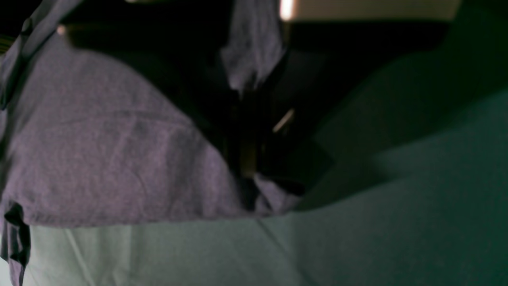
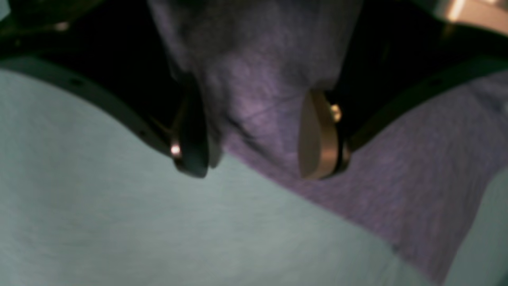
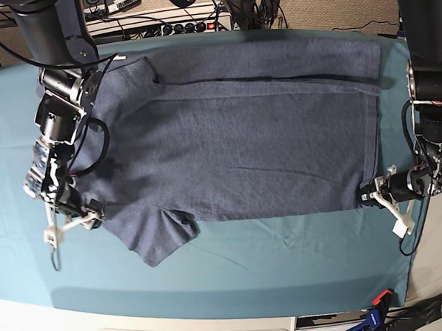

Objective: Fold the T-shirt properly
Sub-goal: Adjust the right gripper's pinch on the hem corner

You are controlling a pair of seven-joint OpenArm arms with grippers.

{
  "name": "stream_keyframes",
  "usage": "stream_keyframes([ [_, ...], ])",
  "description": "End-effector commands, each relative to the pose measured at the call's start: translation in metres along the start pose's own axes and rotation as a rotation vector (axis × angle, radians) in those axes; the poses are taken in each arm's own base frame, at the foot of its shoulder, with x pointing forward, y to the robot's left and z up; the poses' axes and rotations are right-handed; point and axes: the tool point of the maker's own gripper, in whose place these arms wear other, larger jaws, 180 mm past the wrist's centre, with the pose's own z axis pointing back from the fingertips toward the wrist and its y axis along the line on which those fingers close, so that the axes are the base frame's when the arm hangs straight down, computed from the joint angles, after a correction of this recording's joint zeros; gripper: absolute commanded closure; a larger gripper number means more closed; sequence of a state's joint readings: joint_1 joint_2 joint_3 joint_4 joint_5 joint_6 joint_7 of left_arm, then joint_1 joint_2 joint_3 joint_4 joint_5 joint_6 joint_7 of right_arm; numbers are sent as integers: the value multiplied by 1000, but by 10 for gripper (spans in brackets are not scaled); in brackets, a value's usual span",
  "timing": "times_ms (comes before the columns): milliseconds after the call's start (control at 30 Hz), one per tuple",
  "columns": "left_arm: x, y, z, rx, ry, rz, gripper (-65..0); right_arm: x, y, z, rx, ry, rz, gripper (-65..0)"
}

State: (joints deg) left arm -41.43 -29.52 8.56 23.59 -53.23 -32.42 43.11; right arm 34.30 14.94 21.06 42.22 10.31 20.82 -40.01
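Observation:
The T-shirt (image 3: 242,149) lies with its far side folded inward on the teal table cloth (image 3: 285,266), plain side up, collar end toward the left of the base view. My left gripper (image 3: 367,197) sits at the shirt's near right hem corner. In the left wrist view it (image 1: 248,174) is shut on a pinch of the T-shirt (image 1: 99,151). My right gripper (image 3: 94,217) is at the near left sleeve edge. In the right wrist view it (image 2: 254,172) is open, its fingers (image 2: 317,139) standing on either side of a fold of the T-shirt (image 2: 397,190) just above the cloth (image 2: 99,218).
Cables and a power strip (image 3: 176,23) run along the table's far edge. A clamp (image 3: 373,309) sits at the near right corner. Both arm bases stand at the far corners, one on the left (image 3: 51,33) and one on the right (image 3: 425,21).

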Motion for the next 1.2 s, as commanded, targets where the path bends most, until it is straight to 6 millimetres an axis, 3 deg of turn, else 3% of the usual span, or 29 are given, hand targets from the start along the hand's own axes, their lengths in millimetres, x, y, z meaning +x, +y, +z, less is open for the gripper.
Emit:
stream_keyframes([
  [0,25,-5,9,-14,-60,-17,0,26,6,4,9,-50,31,-365],
  [167,25,-5,9,-14,-60,-17,0,20,22,-1,20,-14,126,-365],
  [367,25,-5,9,-14,-60,-17,0,19,21,-2,15,-17,142,-341],
  [433,25,-5,9,-14,-60,-17,0,17,18,-2,-4,-8,167,-263],
  [533,25,-5,9,-14,-60,-17,0,13,11,-2,-26,4,194,-37],
  [567,25,-4,9,-13,-60,-17,0,13,8,-1,-35,7,199,0],
  [933,25,-5,9,-14,-60,-17,0,21,-21,8,-92,-10,231,0],
  [1067,25,-5,9,-14,-60,-17,0,22,-17,9,-59,-14,237,0],
  [1167,27,-8,9,-30,-68,-8,0,24,1,9,36,-35,218,0],
])
